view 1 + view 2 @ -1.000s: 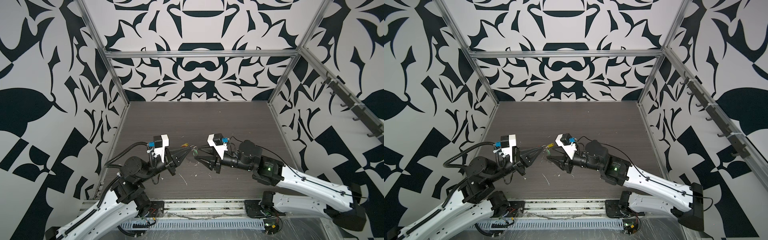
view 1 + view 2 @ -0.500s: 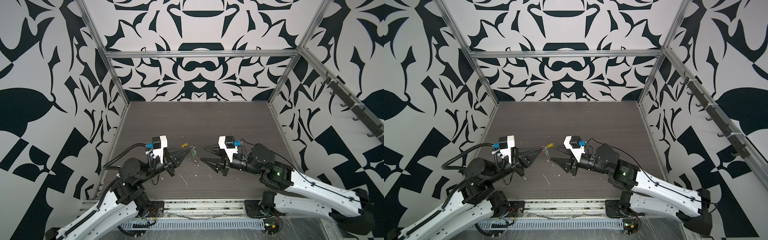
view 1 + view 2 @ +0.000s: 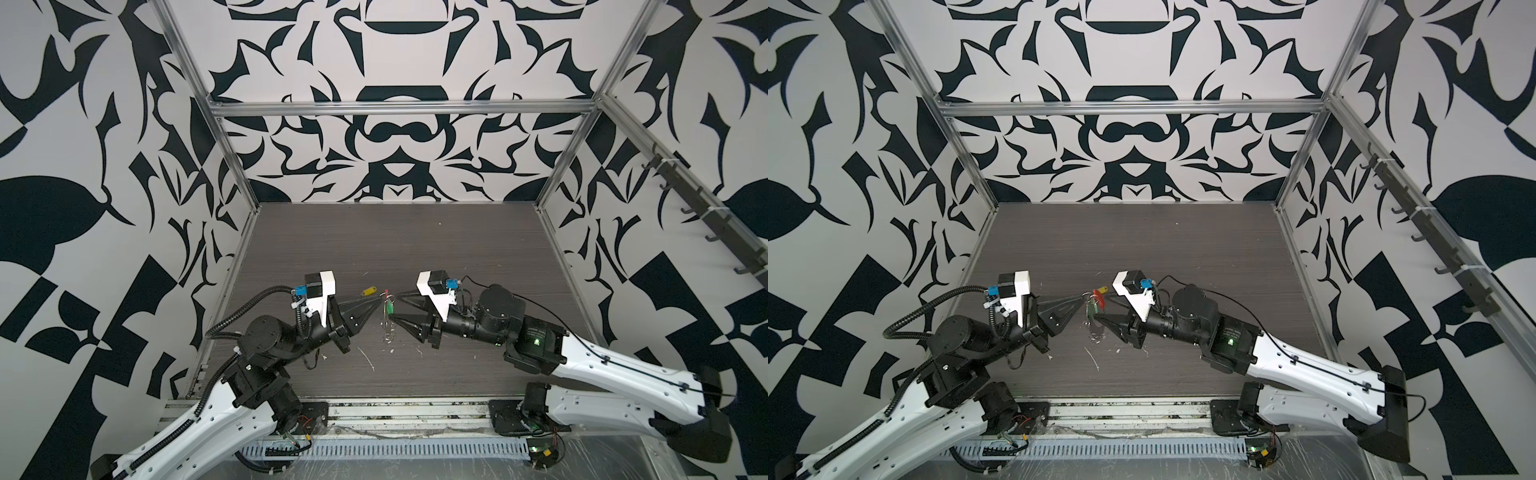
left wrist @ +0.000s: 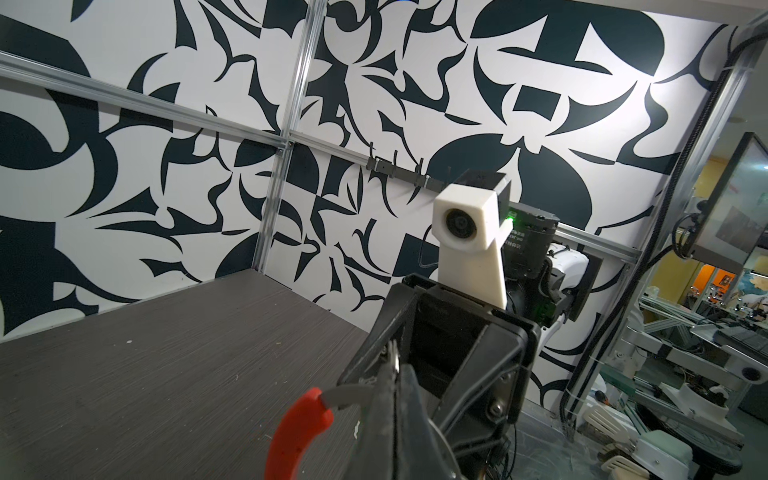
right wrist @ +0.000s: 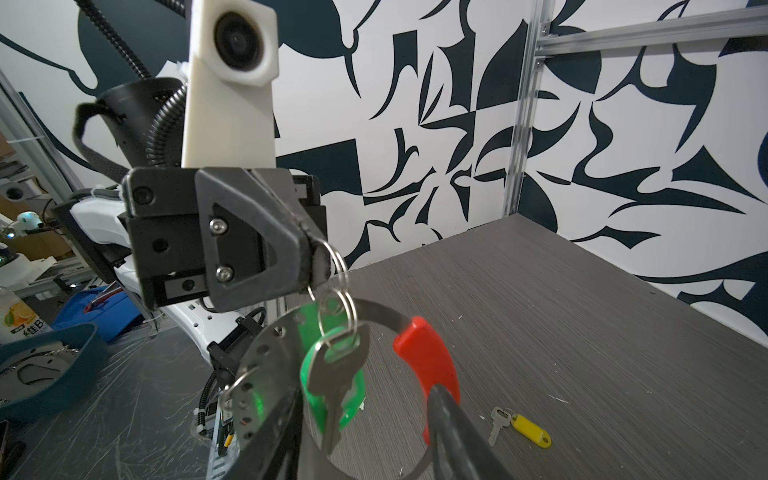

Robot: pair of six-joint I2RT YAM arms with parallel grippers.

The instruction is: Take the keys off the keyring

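black fingers [image 5: 451, 419] of your right gripper [image 3: 395, 307] stand apart at about half spread with nothing pinched. in the right wrist view one sits right against the curved red plastic sleeve [image 5: 424, 357], though real contact is hard to confirm.

between them hangs the green oblong plastic key tag [image 5: 353, 399] with a flat silver key [image 5: 338, 365] over it. both look threaded by small rings onto the keyring [image 5: 266, 357], a large loop of perforated metal band that carries the sleeve.

just beyond, your left gripper [image 5: 311, 253] is clamped tight on a small silver split ring [image 5: 337, 259] at the top of the bundle. the whole lot dangles from it above the dark wood-grain table [image 5: 582, 332].

farther back, the yellow oblong plastic tag [image 5: 530, 430] and its key lie flat on the table, off the loop. by that reading half the job is done and the green one is next.

to do it well, hold the left clamp firm. centre the right jaws on the green tag's body, not on the thin key or the sleeve. close fully, then draw along the band toward its open end rather than straight out. that opening is hidden here, so go slowly; a swinging bundle could slip past your fingertips.
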